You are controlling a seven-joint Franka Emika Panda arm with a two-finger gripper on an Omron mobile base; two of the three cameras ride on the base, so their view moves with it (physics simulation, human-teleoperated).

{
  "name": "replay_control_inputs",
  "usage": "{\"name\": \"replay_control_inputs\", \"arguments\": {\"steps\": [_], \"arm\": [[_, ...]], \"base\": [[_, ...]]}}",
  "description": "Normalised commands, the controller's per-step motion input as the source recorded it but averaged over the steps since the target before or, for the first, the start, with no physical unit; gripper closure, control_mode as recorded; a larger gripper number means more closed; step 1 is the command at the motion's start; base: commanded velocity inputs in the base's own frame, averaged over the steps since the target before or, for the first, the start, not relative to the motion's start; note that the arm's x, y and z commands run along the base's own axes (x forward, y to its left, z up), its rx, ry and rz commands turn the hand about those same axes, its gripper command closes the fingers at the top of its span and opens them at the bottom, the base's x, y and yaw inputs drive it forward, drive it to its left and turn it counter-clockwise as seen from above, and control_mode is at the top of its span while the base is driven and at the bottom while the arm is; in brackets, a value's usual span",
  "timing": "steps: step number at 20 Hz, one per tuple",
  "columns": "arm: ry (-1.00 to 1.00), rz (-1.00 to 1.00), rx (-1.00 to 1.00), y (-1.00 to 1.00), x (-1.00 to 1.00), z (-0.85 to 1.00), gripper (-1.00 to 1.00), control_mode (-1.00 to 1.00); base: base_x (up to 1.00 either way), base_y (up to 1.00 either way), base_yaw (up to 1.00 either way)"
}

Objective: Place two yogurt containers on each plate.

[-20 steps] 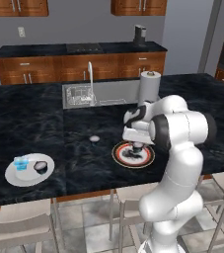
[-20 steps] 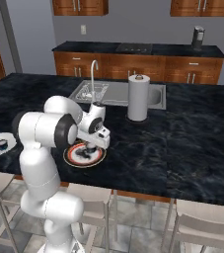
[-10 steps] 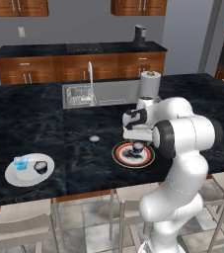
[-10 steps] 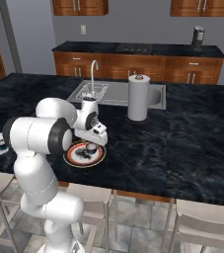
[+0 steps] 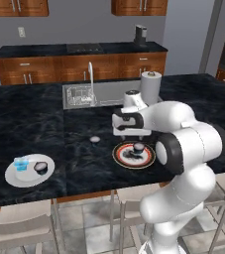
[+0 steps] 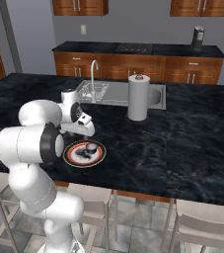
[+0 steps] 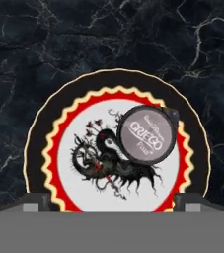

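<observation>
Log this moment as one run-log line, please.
gripper: open above patterned red-rimmed plate | dark grey-topped yogurt cup: on plate | fourth cup: on counter

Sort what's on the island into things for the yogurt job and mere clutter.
Job: white plate holding a blue cup and a dark cup; patterned plate with one cup; loose cup.
Clutter: paper towel roll; sink; faucet.
</observation>
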Motion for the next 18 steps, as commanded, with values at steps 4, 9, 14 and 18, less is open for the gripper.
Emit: {"name": "replay_control_inputs", "arguments": {"steps": [4, 9, 14, 18], "arm": [[0.12, 0.33, 0.01, 0.69, 0.00, 0.27, -1.00, -1.00], [0.10, 0.36, 0.00, 0.67, 0.26, 0.09, -1.00, -1.00], [0.16, 0.39, 0.00, 0.50, 0.51, 0.00, -1.00, -1.00], [0.10, 0.39, 0.02, 0.32, 0.52, -0.13, -1.00, -1.00]], "base": [[0.00, 0.00, 0.00], [0.00, 0.00, 0.00], [0.00, 0.00, 0.00], [0.00, 0.00, 0.00]]}}
